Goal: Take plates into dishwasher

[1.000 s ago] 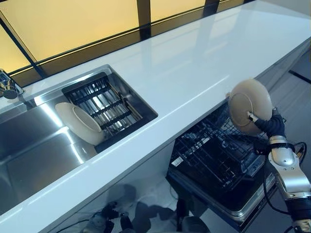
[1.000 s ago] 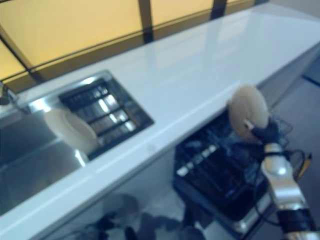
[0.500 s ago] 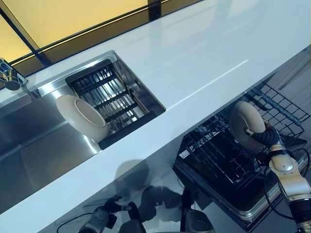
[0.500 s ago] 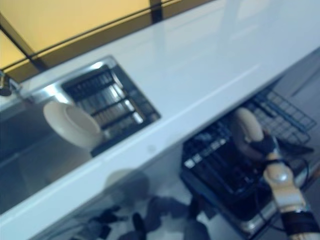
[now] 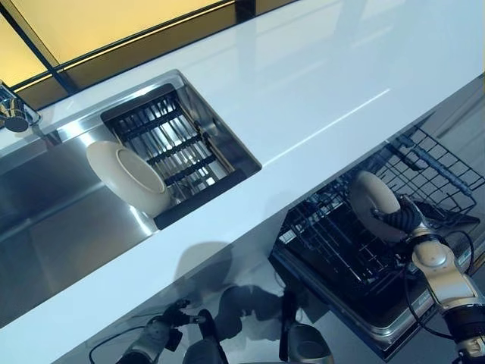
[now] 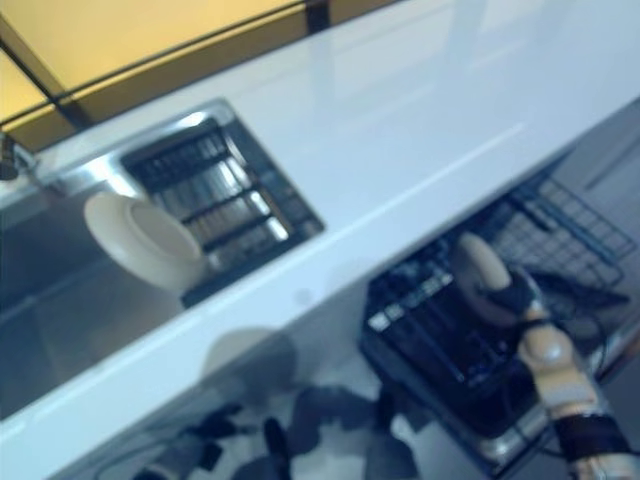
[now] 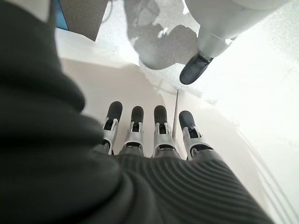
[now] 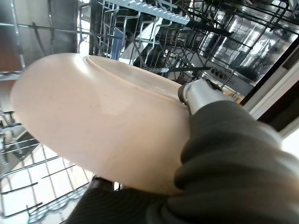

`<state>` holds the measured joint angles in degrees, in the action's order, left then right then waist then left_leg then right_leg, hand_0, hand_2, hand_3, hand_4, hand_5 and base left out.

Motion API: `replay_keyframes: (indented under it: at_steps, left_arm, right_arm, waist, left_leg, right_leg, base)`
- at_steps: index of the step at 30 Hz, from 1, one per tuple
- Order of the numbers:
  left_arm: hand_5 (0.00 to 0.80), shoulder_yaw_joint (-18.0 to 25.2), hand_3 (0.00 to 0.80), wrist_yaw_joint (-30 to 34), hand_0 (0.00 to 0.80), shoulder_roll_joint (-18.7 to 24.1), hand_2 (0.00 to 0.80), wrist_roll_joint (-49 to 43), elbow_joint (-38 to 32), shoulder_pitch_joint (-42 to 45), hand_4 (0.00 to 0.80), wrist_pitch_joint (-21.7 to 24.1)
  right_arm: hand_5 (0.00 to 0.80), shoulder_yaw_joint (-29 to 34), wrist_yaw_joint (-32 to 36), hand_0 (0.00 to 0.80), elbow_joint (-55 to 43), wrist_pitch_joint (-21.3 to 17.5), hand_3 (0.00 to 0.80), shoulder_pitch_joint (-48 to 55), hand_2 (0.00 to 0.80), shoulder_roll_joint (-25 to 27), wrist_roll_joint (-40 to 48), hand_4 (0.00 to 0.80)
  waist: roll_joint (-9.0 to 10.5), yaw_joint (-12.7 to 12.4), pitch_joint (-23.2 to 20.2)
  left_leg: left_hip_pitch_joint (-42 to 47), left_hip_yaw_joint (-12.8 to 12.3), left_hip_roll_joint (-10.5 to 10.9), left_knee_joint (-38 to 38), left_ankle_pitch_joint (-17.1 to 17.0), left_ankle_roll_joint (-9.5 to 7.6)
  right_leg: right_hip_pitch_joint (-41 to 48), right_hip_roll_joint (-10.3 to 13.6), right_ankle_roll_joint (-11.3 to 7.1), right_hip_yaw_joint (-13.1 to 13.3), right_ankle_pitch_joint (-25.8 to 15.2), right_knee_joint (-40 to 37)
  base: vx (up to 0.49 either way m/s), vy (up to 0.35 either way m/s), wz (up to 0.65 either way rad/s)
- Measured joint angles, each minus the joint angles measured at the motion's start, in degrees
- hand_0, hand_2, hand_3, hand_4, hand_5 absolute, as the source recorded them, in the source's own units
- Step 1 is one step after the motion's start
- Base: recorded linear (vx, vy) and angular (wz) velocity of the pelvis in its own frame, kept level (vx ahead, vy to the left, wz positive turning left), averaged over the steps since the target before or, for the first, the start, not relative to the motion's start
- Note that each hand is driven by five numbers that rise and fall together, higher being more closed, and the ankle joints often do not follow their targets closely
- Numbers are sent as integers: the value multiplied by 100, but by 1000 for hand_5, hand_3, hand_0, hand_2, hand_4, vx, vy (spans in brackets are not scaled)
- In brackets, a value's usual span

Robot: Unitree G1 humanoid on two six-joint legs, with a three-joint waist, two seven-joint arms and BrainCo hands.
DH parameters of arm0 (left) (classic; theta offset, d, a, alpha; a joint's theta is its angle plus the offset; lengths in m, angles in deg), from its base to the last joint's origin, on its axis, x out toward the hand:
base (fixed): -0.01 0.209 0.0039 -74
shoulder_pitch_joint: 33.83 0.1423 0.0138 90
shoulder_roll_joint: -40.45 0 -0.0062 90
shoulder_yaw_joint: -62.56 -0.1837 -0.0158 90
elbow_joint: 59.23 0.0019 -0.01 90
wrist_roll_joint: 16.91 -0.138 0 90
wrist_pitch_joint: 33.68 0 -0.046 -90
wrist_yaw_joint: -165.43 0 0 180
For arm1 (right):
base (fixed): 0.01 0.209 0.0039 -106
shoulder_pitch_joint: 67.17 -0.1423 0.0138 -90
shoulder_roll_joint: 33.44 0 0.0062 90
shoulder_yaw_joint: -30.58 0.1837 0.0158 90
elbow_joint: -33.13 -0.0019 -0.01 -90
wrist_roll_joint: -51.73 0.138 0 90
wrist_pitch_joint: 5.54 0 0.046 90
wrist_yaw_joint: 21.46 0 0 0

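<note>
A cream plate (image 5: 370, 203) stands on edge over the pulled-out black wire dishwasher rack (image 5: 326, 239), below the counter's front edge. My right hand (image 5: 402, 219) is shut on the plate, gripping its rim from the right. In the right wrist view the plate (image 8: 93, 121) fills the middle, my thumb (image 8: 202, 94) lies over its rim, and rack tines show behind. A second cream plate (image 5: 127, 178) leans in the sink against a black slatted drainer (image 5: 173, 144). My left hand (image 7: 140, 135) hangs low with straight fingers, holding nothing.
The white counter (image 5: 318, 76) runs across the view, with the steel sink (image 5: 53, 227) set into it at left and a faucet (image 5: 10, 114) at the far left edge. The rack's outer wire side (image 5: 443, 163) reaches right. Below it is the dishwasher door (image 5: 364, 322).
My right hand has lowered the plate from counter-edge height down to the dishwasher rack. The camera has also tilted, shifting the whole picture.
</note>
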<state>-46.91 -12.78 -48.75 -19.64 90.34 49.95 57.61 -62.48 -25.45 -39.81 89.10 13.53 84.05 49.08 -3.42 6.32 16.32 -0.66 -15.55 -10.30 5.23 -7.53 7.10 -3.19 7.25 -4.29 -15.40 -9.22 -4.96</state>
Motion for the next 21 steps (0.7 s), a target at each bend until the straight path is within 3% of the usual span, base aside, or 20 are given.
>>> replay_keyframes:
  at_steps: [13, 17, 21]
  left_arm:
    - [0, -10, 0, 112, 0, 93, 0, -49, -35, -107, 0, -94]
    - [0, -26, 0, 162, 0, 100, 0, -50, -162, -161, 0, -95]
    - [0, -71, 0, 206, 0, 221, 0, -50, -211, -169, 0, -105]
  right_arm:
    - [800, -496, -5, 800, 272, 359, 800, -696, 800, -216, -292, 800]
    - [800, -946, 85, 800, 813, 594, 800, -752, 800, -306, -332, 800]
    - [800, -955, 49, 800, 1013, 701, 800, -979, 800, -332, -461, 800]
  waist:
    - [77, -139, 60]
    - [-1, -290, 123]
    - [-42, -310, 147]
  left_leg:
    - [-15, 92, 2, 0, -15, 3]
    - [-81, 164, 10, -1, -37, 5]
    - [-192, 240, 39, -25, -84, 16]
  right_leg:
    - [42, 3, 13, -90, 10, 1]
    - [31, 7, 15, -141, 17, 4]
    - [-34, 1, 14, -173, 18, 5]
  base:
    - [3, -3, 2]
    - [6, -5, 8]
    - [8, -12, 9]
